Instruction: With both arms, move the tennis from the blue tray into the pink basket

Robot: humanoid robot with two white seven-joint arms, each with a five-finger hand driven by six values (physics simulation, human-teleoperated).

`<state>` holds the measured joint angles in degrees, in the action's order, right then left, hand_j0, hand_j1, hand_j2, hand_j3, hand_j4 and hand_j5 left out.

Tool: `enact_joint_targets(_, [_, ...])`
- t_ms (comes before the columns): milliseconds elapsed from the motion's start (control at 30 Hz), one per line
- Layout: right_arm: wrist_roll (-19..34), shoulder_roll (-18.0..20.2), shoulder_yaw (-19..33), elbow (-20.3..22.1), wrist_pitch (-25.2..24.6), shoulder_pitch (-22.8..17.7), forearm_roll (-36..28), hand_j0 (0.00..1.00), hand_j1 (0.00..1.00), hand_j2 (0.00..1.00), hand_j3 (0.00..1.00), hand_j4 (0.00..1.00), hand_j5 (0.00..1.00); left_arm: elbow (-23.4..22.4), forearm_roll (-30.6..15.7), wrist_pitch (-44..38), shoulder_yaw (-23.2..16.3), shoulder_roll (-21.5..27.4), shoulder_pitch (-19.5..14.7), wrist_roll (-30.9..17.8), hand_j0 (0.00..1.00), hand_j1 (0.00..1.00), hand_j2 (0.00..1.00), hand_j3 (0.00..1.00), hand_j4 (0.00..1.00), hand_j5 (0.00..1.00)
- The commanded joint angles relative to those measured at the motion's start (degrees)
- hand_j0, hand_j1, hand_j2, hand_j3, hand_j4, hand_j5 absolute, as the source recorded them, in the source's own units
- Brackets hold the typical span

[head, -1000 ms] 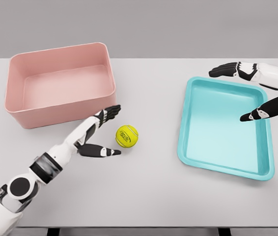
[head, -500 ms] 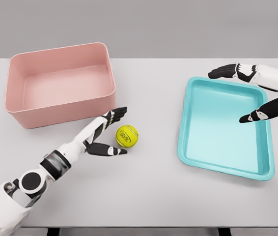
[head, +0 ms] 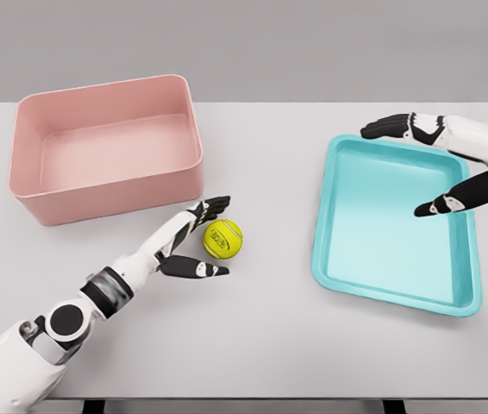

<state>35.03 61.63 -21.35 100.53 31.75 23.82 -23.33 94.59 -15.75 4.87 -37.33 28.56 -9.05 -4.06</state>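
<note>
A yellow tennis ball [head: 223, 239] lies on the grey table between the pink basket [head: 106, 147] and the blue tray [head: 395, 224]. My left hand [head: 205, 239] is spread open around the ball's left side, fingers above and thumb below it, with a small gap showing. My right hand [head: 412, 168] hovers open over the tray's far right part, holding nothing. The tray holds nothing and so does the basket.
The table's front edge [head: 244, 398] runs along the bottom of the view. Bare table surface [head: 261, 155] separates basket and tray.
My left hand has slid right and slightly toward the near edge, closing in on the ball until its fingers flank it. The right hand has drifted slightly left. The ball has stayed in place.
</note>
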Motion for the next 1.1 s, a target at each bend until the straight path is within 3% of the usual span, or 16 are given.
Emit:
enact_joint_targets(0, [-0.03, -0.55, -0.1, 0.02, -0.2, 0.09, -0.4, 1.0, 1.0, 1.0, 1.0, 1.0, 1.0, -0.02, 0.37, 0.05, -0.02, -0.08, 0.0, 0.02, 0.85, 0.85, 0.85, 0.85, 0.85, 0.85])
enact_joint_targets(133, [-0.03, -0.46, -0.1, 0.02, -0.11, 0.26, -0.49, 1.0, 1.0, 1.0, 1.0, 1.0, 1.0, 0.06, 1.33, 0.67, -0.02, -0.26, 0.0, 0.02, 0.61, 0.61, 0.61, 0.61, 0.61, 0.61])
enact_joint_targets(233, [-0.03, -0.46, -0.1, 0.02, -0.11, 0.26, -0.49, 1.0, 1.0, 1.0, 1.0, 1.0, 1.0, 0.33, 1.42, 0.76, -0.02, -0.26, 0.09, 0.02, 0.53, 0.53, 0.53, 0.53, 0.53, 0.53])
enact_joint_targets(533, [-0.03, -0.46, -0.01, 0.02, -0.11, 0.35, -0.49, 1.0, 1.0, 1.0, 1.0, 1.0, 1.0, 5.07, 1.42, 0.85, -0.02, 0.1, 0.26, -0.07, 0.51, 0.51, 0.51, 0.51, 0.51, 0.51])
enact_joint_targets(833, [-0.03, -0.2, 0.08, 0.02, -0.46, 0.53, -0.66, 1.0, 1.0, 1.0, 1.0, 1.0, 1.0, 6.39, 1.95, 2.78, 0.24, -0.08, -0.62, -0.07, 0.51, 0.51, 0.51, 0.51, 0.51, 0.51])
enact_joint_targets(1067, [-0.03, 0.24, 0.25, 0.02, -0.38, 0.61, -0.66, 1.0, 1.0, 1.0, 1.0, 1.0, 1.0, 6.48, 1.95, 11.56, 0.33, -0.17, -1.32, -0.16, 0.51, 0.51, 0.51, 0.51, 0.51, 0.51])
